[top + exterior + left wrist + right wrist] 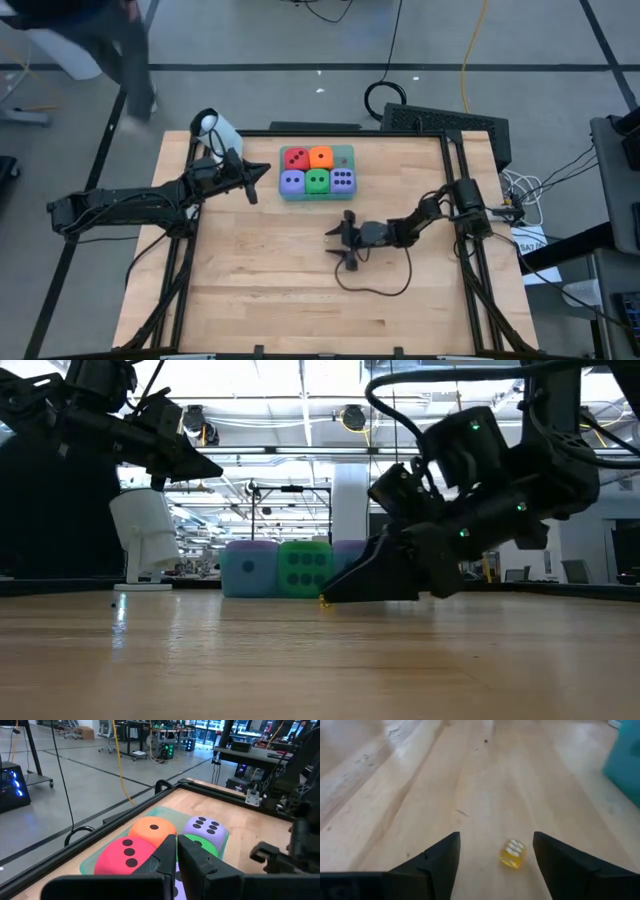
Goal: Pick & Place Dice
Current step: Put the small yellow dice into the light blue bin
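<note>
Five soft dice sit in a flat teal tray [346, 155] at the table's far middle: red [296, 157], orange [320, 156], green [317, 181] and two purple [292, 182] [342, 180]. A tiny clear yellow die [513, 854] lies on the bare wood nearer the middle. My right gripper [346, 243] is low over the table and open, one finger on either side of the yellow die without touching it. My left gripper [260, 180] hangs shut in the air just left of the tray, and its wrist view looks onto the red die [122, 855] and the orange die [152, 829].
A white lamp on a stand [215, 128] stands at the table's far left corner. A black cable loop [375, 285] trails on the wood behind my right gripper. Bare wood stretches across the near half of the table [270, 310]. A person's legs show beyond the far left edge [130, 60].
</note>
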Robot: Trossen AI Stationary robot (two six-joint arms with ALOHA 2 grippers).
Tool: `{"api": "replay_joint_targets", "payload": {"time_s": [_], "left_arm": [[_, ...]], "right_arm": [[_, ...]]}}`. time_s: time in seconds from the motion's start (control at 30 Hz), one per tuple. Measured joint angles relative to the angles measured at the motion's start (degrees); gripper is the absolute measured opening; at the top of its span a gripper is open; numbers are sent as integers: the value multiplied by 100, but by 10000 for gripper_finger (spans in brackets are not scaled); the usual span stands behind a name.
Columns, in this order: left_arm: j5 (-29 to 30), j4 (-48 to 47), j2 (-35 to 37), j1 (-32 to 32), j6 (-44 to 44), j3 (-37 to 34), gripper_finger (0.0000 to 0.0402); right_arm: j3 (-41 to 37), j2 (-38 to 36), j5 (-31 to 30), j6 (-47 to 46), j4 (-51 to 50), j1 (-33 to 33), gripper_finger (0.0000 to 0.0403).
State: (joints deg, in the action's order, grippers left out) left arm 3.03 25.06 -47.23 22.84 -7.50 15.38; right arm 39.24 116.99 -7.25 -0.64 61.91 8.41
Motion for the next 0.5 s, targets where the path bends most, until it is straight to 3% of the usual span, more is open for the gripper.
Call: {"api": "replay_joint_targets", "payload": {"time_s": [0.23,0.5], "left_arm": [[-6,-14,-2,-10,-3,0,24],[-5,-51,-2,-10,-1,0,24]], "right_arm": [[162,87,-9,82,-133,23,246],[158,85,-2,-277,-225,-95,206]]}}
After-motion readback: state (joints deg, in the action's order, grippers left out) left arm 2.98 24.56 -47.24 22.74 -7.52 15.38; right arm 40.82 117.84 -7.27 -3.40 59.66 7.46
